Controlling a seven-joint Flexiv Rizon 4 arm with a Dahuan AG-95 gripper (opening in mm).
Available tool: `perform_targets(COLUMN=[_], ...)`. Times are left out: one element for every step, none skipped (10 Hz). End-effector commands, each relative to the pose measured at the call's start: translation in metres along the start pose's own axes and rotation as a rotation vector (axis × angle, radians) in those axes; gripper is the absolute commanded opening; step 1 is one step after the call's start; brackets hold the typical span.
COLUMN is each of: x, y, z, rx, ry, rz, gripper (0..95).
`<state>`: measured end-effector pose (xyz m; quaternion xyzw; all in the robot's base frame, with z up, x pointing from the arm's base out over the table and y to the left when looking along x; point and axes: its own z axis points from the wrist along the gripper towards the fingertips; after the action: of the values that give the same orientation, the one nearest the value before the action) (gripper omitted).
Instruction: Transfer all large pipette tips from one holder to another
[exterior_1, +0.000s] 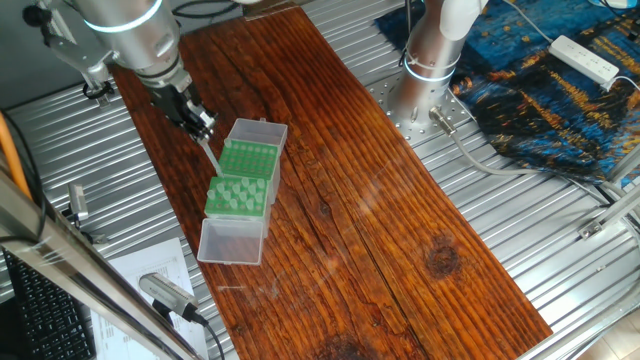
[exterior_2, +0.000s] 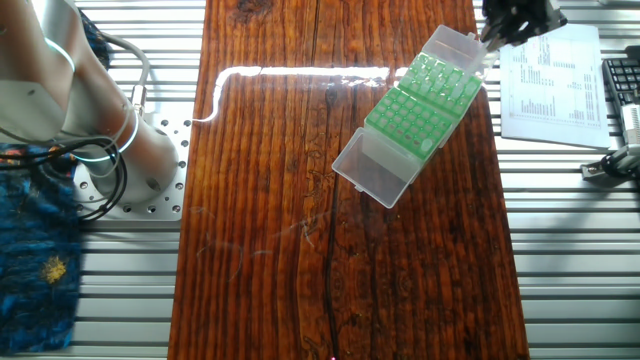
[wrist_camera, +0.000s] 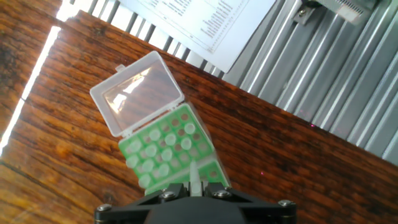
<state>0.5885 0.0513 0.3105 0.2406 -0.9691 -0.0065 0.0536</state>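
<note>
From one fixed view, pale translucent green-tinted pipette tips (exterior_1: 238, 196) are standing in the near green perforated rack (exterior_1: 239, 197); the far green rack (exterior_1: 249, 159) is looking unfilled.

From the other fixed view, a printed paper sheet (exterior_2: 551, 83) is lying beside the wooden board (exterior_2: 300, 250), its text unreadable.

In the hand view, the black two-finger gripper (wrist_camera: 194, 186) is pinching one pale tip (wrist_camera: 194, 177) above the racks.

The hand view's lower edge is cutting off the gripper (wrist_camera: 194, 194) and hiding the nearer green rack (wrist_camera: 214, 174), while the other fixed view's top edge is cropping the fingers (exterior_2: 515, 20).
</note>
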Motion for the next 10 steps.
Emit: perform_targets(x=[0.010, 0.016, 0.020, 0.023, 0.029, 0.032, 0.037, 0.046, 0.054, 0.058], y=[-0.004, -0.006, -0.006, -0.006, -0.006, -0.007, -0.008, -0.011, -0.013, -0.014], z=[-0.003, -0.004, -0.003, -0.001, 0.002, 0.003, 0.001, -0.003, -0.007, -0.007], rx=[0.000, 0.001, 0.000, 0.001, 0.004, 0.003, 0.004, 0.004, 0.005, 0.007], ry=[0.006, 0.007, 0.007, 0.007, 0.002, -0.001, -0.002, -0.001, -0.001, 0.000], rz=[-0.004, -0.005, -0.006, -0.007, -0.010, -0.014, -0.021, -0.029, -0.030, -0.029], gripper=[0.0, 0.0, 0.0, 0.0, 0.0, 0.0, 0.0, 0.0, 0.0, 0.0])
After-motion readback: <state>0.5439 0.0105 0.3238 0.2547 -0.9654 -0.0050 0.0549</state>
